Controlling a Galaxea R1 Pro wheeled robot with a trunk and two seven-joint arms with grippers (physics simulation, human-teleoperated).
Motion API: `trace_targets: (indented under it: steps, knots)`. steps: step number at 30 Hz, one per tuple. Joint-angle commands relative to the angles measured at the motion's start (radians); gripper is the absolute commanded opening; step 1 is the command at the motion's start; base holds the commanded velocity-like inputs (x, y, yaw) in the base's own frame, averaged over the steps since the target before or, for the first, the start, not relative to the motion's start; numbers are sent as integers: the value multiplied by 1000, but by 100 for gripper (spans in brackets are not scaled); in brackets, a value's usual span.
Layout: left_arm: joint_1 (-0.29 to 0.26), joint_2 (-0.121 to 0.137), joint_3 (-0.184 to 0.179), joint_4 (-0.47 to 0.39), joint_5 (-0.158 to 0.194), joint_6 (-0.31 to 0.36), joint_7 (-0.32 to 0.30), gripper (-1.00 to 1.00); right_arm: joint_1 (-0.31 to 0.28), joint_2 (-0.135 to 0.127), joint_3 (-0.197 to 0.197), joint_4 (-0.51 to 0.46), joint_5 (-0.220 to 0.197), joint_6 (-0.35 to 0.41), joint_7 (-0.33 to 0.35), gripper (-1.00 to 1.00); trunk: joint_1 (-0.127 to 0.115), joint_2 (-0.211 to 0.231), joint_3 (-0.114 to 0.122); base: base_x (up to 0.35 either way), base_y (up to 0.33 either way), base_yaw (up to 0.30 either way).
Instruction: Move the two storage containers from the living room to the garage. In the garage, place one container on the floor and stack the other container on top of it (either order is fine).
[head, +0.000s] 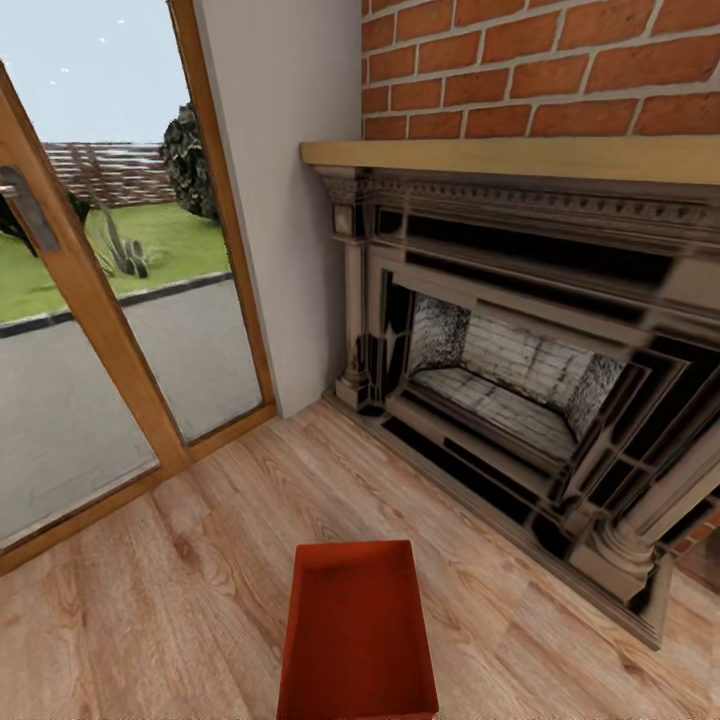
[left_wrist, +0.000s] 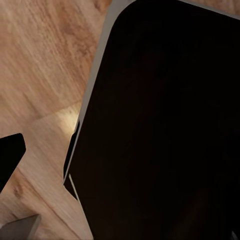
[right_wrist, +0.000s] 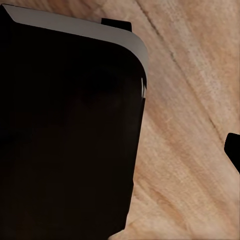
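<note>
An orange-red storage container (head: 357, 630) lies on the wood plank floor (head: 180, 590), with bare planks open on both of its long sides. Beyond it, the dark fireplace (head: 520, 390) blocks the far right and the wood-framed glass doors (head: 110, 330) close off the far left. In each wrist view a large dark body (left_wrist: 165, 130) (right_wrist: 65, 130) sits close by, with open planks beside it.

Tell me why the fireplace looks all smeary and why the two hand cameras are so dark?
In the head view the fireplace is stretched and smudged toward the right edge, a render distortion, while the storage container stays crisp. In the left wrist view and the right wrist view a big black rounded shape sits close to each camera and blocks the light, beside softly blurred wood floor.
</note>
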Motion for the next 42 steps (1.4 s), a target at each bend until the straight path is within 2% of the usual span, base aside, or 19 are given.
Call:
trace_targets:
  steps: [1, 42]
  knots:
    - [0, 0, 0, -1, 4, -2, 1, 100, -1, 0, 9, 3, -10, -6, -1, 100, 0, 0, -2, 0, 0, 0]
    - [0, 0, -1, -1, 4, -1, 1, 100, -1, 1, 9, 3, -10, -5, -12, 100, 0, 0, -67, 0, 0, 0]
